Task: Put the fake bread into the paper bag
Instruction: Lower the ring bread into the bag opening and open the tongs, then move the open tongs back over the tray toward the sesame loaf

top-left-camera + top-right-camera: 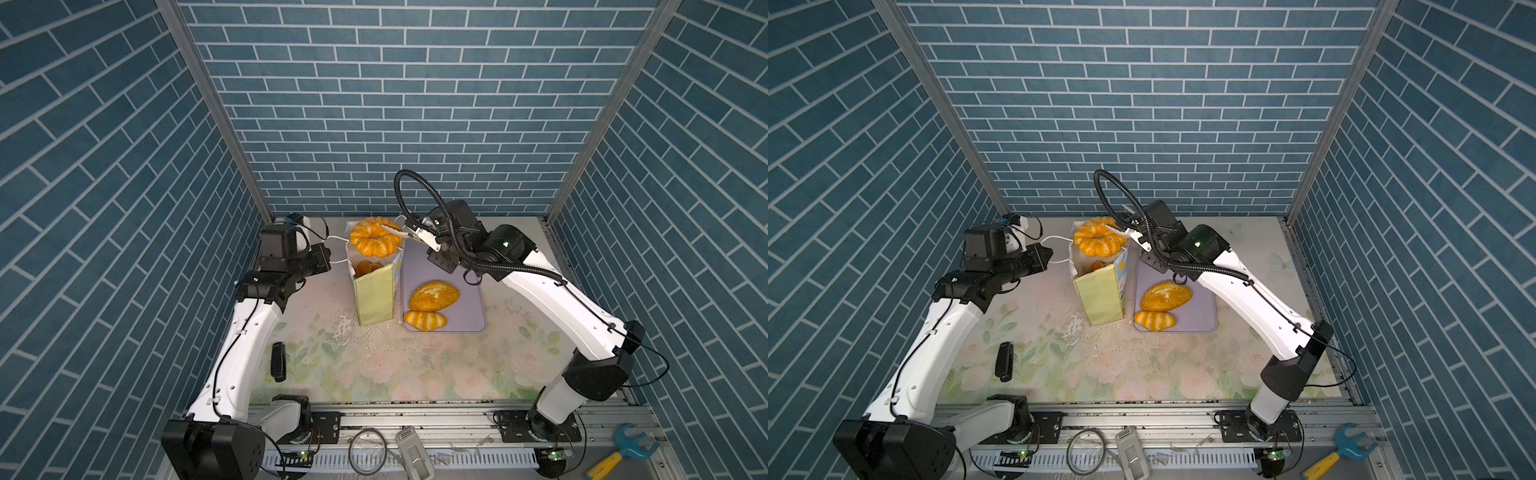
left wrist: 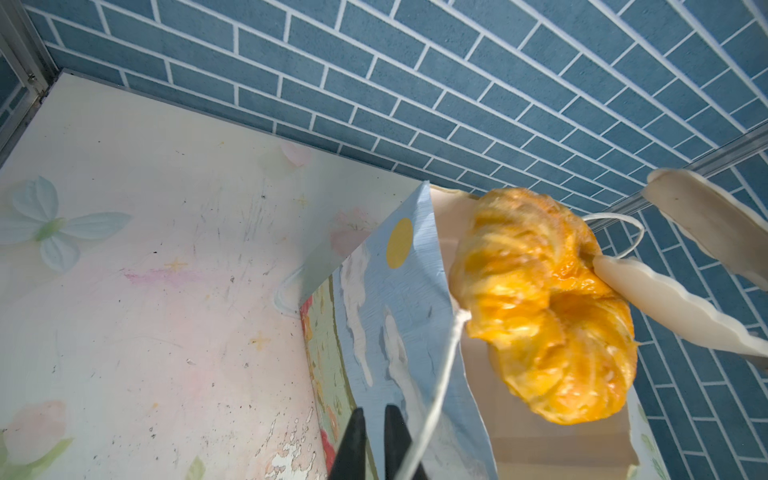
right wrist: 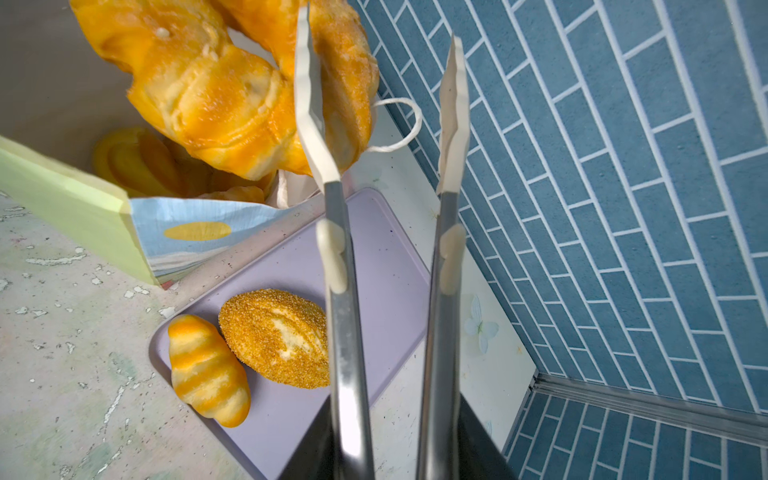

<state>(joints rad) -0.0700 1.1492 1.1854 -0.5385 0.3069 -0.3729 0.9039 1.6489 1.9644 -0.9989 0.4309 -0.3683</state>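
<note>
We saw the left arm rise from its near base, bend at the elbow and level its wrist toward the bag, which put the left gripper (image 1: 328, 251) at the bag's left side. Its black fingers (image 2: 355, 440) stood close together with a thin gap showing. The white cord handle (image 2: 440, 374) ran taut to them, but we could not tell whether they pinched it.

The right arm reached from its near base diagonally over the lilac tray (image 1: 469, 307). The right gripper (image 1: 434, 245) was clamped on a pair of tongs (image 3: 345, 332) aimed at the bag's mouth. The tong tips stood apart: one lay against the twisted ring (image 1: 376, 237) and the other was clear of it.

The ring sat tilted at the far end of the open mouth of the paper bag (image 1: 374, 297), its hole facing up. It was blurred in the left wrist view. The bag stood upright just left of the tray and held several smaller pastries (image 1: 368, 267).

On the tray lay the seeded loaf (image 1: 434, 296), its long axis diagonal in both top views. Right beside it, by the tray's near edge, the striped roll (image 1: 424, 321) lay roughly crosswise.
</note>
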